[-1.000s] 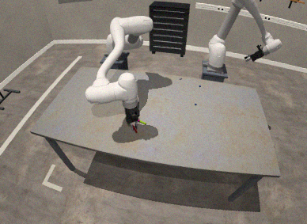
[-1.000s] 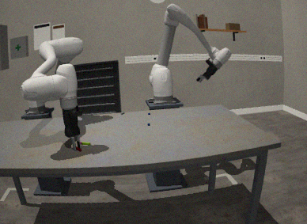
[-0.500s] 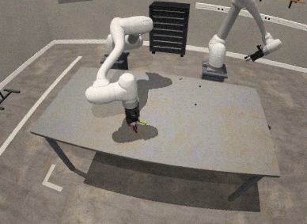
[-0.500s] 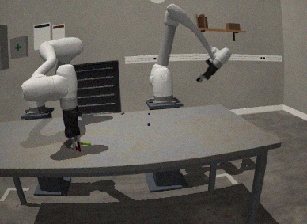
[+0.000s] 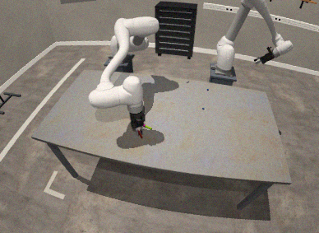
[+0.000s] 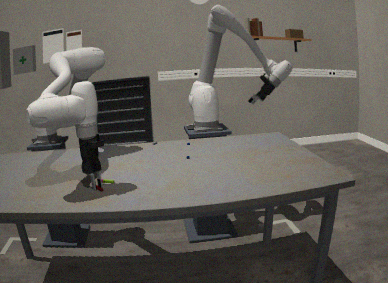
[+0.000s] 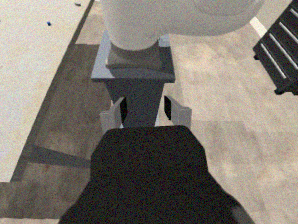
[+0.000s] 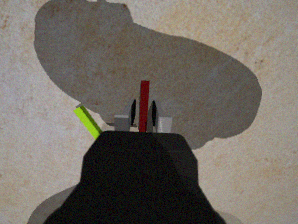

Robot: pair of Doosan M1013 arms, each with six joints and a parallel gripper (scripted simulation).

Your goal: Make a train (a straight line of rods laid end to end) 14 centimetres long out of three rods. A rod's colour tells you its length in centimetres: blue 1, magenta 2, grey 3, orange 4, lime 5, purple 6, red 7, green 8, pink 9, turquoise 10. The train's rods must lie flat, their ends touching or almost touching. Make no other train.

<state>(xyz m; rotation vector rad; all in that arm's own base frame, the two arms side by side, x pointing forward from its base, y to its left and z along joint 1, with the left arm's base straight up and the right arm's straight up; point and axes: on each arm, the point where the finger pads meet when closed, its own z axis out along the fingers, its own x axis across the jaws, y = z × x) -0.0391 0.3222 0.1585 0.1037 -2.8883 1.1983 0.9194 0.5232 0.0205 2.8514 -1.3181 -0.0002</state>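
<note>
A red rod (image 5: 141, 135) (image 6: 100, 189) (image 8: 144, 102) lies under my right gripper (image 5: 138, 130) (image 6: 96, 186) (image 8: 144, 107). Its fingers stand partly open on either side of the rod, with gaps visible in the right wrist view. A lime rod (image 5: 148, 128) (image 6: 109, 181) (image 8: 88, 122) lies at an angle beside that gripper. A bit of magenta (image 5: 144, 124) shows by the lime rod's near end, mostly hidden. Two small blue rods (image 5: 207, 90) (image 5: 203, 109) (image 6: 188, 144) (image 6: 188, 157) lie further back. My left gripper (image 5: 256, 60) (image 6: 251, 100) (image 7: 145, 104) is open and empty, raised off the table.
A small grey piece (image 5: 187, 81) (image 6: 155, 143) (image 7: 77, 4) lies near the back edge of the table (image 5: 230, 145) (image 6: 240, 186). The right arm reaches over the table; its shadow surrounds the red rod. A dark drawer cabinet (image 5: 176, 30) (image 6: 124, 111) stands behind, off the table.
</note>
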